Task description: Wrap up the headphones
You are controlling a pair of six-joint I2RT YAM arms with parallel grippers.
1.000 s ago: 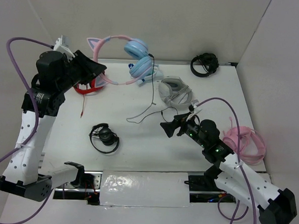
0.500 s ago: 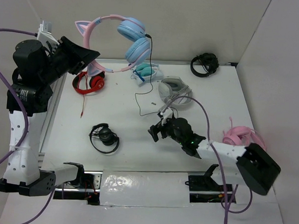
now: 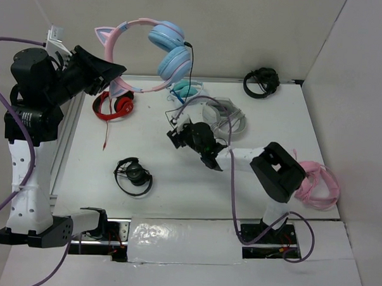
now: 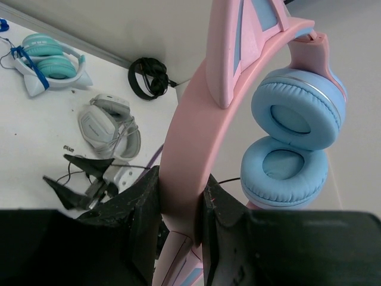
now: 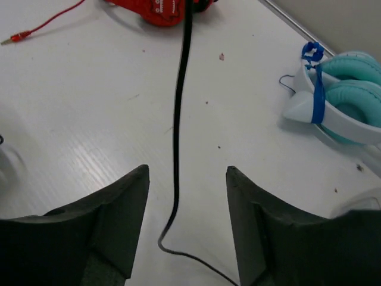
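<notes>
The headphones [image 3: 172, 60], with a pink cat-ear headband and light blue ear cups, hang in the air over the back left of the table. My left gripper [image 3: 120, 71] is shut on the headband; in the left wrist view its jaws [image 4: 178, 202] clamp the pink band [image 4: 196, 119] from both sides. The thin black cable [image 3: 191, 76] drops from the upper cup to the table. My right gripper [image 3: 174, 131] is low beneath it, open, and the cable [image 5: 178, 119] runs between its fingertips [image 5: 186, 173] without touching either.
Other headsets lie on the table: red [image 3: 114, 106], small black [image 3: 134, 176], teal-and-white [image 3: 187, 91], grey [image 3: 225, 117], black at the back [image 3: 261, 81], all-pink [image 3: 316, 183] at the right edge. Walls close the back and the right side.
The right arm has stretched forward and left across the table until its fingers straddle the hanging cable. The left arm raised the headphones earlier and now holds them still.
</notes>
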